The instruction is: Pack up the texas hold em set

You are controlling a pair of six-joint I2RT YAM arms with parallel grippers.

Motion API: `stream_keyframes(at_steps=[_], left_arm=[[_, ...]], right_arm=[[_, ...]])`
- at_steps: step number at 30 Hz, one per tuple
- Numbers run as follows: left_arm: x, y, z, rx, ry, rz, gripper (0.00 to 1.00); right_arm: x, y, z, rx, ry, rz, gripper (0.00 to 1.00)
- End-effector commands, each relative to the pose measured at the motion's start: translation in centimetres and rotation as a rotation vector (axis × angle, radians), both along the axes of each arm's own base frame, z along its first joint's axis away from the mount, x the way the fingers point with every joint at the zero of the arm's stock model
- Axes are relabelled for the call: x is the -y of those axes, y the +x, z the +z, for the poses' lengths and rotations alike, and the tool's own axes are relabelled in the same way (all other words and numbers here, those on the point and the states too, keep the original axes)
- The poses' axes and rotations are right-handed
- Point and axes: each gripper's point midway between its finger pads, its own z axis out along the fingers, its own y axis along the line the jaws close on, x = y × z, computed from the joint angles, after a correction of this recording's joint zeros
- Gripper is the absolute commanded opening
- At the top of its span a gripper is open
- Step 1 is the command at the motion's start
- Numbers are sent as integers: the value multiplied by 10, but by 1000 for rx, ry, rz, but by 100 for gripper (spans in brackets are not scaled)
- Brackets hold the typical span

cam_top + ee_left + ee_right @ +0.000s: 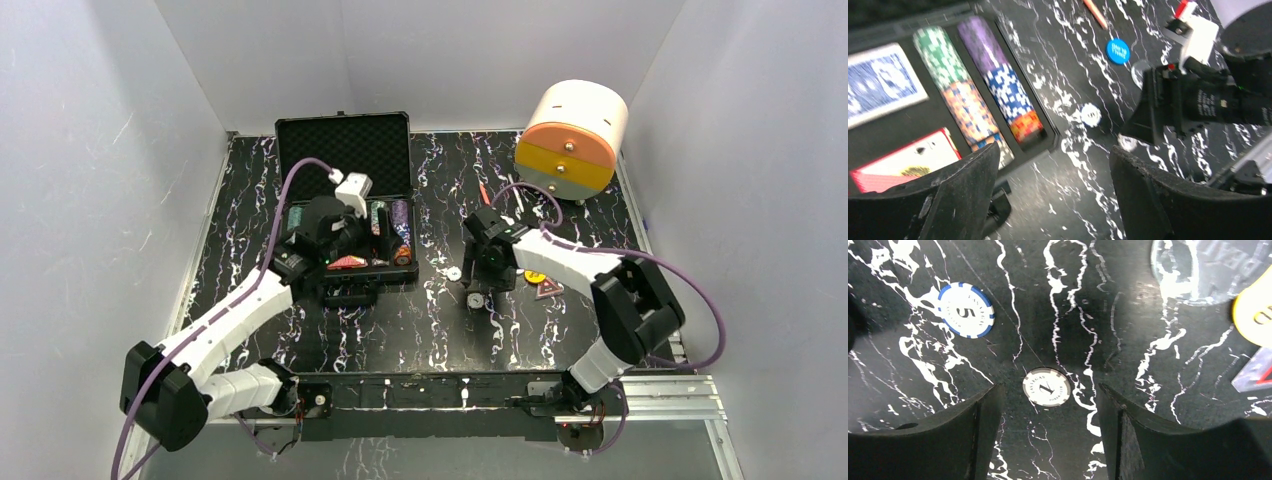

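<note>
Right gripper (1048, 407) hangs spread wide, empty, over a grey-white chip (1046, 386) lying flat on the table (1108, 315), well apart from the case (345, 145). Looks light, stiff and slick; I'd pinch its rim at opposite edges.

A robotics laboratory test cell is indicated. A black, white-veined marble-pattern tabletop (440, 330) is enclosed on three sides by plain white panel walls (120, 150). Along its near edge a silver aluminium framing rail (660, 400) is fitted, and two white-and-black robot arms (235, 320) with purple cabling (287, 190) are bolted there.
</note>
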Motion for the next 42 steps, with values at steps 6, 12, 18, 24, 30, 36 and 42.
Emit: stream_keyframes(at_steps=[6, 12, 18, 24, 30, 36, 42], left_arm=[[13, -28, -18, -134, -220, 13, 80], [12, -25, -17, -128, -194, 13, 80], [12, -24, -18, -125, -190, 14, 80], [10, -25, -22, -137, -186, 21, 80], [17, -33, -36, -196, -205, -8, 83], [43, -49, -58, -297, -249, -92, 84], [76, -63, -68, -306, -360, -153, 82]], right_arm=[[-16, -10, -15, -48, -155, 143, 69], [-15, -13, -25, -63, -177, 149, 63], [-8, -17, -43, -84, -207, 144, 52], [-6, -18, -44, -84, -222, 127, 41], [-22, -7, -2, 18, -100, 73, 40], [-37, -3, 33, 88, 40, 17, 41], [-59, -6, 58, 119, 234, -38, 43]])
